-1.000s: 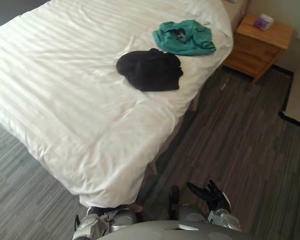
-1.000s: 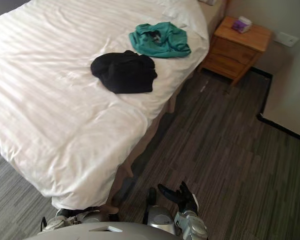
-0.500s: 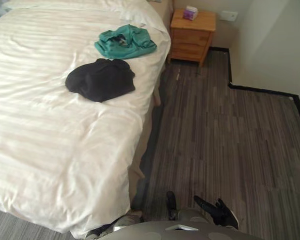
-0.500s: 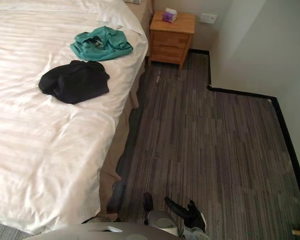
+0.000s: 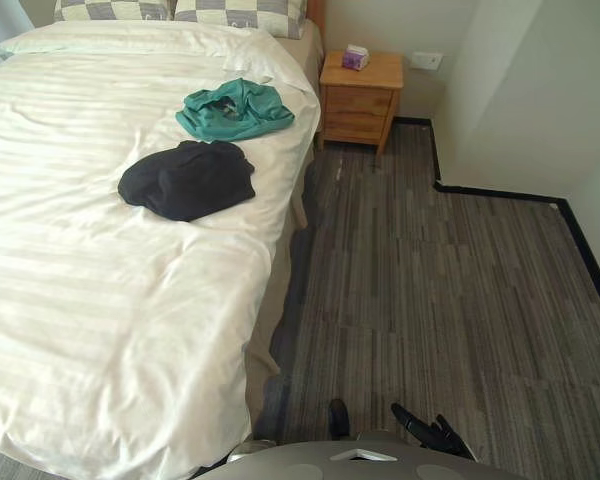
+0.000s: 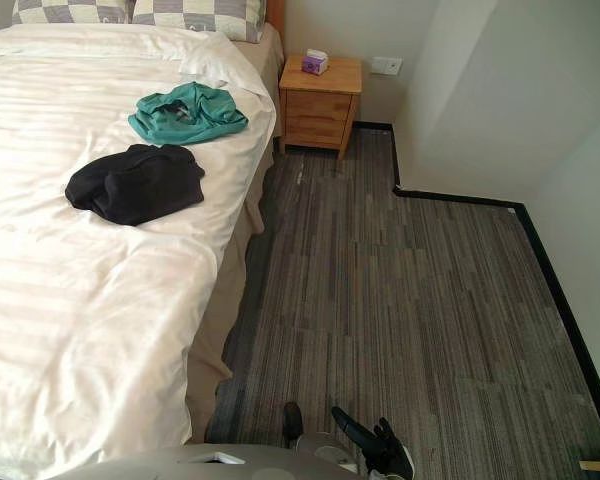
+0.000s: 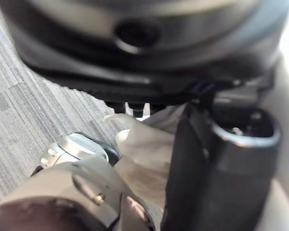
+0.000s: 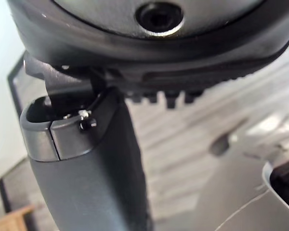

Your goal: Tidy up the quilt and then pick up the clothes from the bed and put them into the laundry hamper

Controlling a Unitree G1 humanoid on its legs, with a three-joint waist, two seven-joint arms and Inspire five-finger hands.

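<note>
The white striped quilt (image 5: 100, 300) lies spread flat over the bed. A crumpled black garment (image 5: 187, 180) sits on it near the floor-side edge, with a crumpled teal garment (image 5: 235, 108) close behind it, nearer the grey-and-white checked pillows (image 5: 238, 12). A small wooden nightstand (image 5: 360, 90) stands beside the bed with a purple tissue box (image 5: 356, 57) on top. The right hand (image 5: 432, 436) hangs low over the grey striped carpet (image 5: 430, 280), fingers straight and spread, holding nothing. The left hand (image 7: 231, 159) is low beside the quilt's hanging edge; whether it is spread or closed I cannot tell
</note>
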